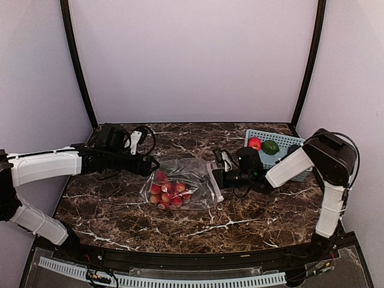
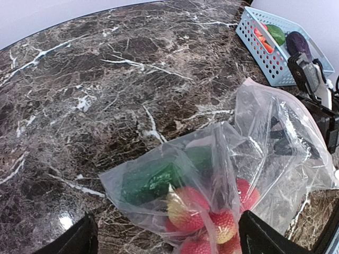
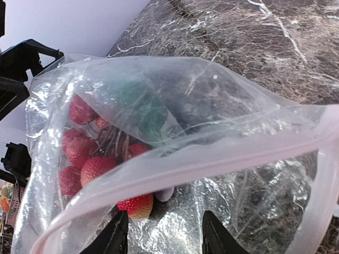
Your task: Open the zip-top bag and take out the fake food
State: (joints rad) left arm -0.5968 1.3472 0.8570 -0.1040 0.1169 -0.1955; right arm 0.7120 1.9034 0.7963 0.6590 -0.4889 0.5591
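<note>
The bag [image 1: 180,180] lies flat in the middle of the worktop [image 1: 114,210], its zip strip [image 3: 222,159] toward the right edge and the food [image 1: 168,193] heaped at its closed left end: red berries with something dark green [image 2: 153,182] behind them. A red piece [image 1: 254,143] and a green one [image 1: 270,147] sit in the basket [image 1: 288,139] at the back right corner. The left gripper [image 1: 151,167] hangs at the bag's closed end with its fingers [image 2: 79,239] wide apart, holding nothing. The right gripper [image 1: 217,176] is at the mouth, fingers [image 3: 117,238] part-way apart with film draped across them. A gap shows between them, so I judge nothing is pinched yet. From the right wrist the strip bows into a loop, so the mouth looks at least partly unzipped. The step in hand seems to be taking a hold on the mouth. To do it well, the right fingers should bite the stiff strip itself, and only one lip of it. The loose film below would slip or bunch, and catching both lips would press the mouth closed again. The left gripper should then pin the far lip or enter low along the worktop, since the film is slack and the glossy pieces will roll away from a push.
</note>
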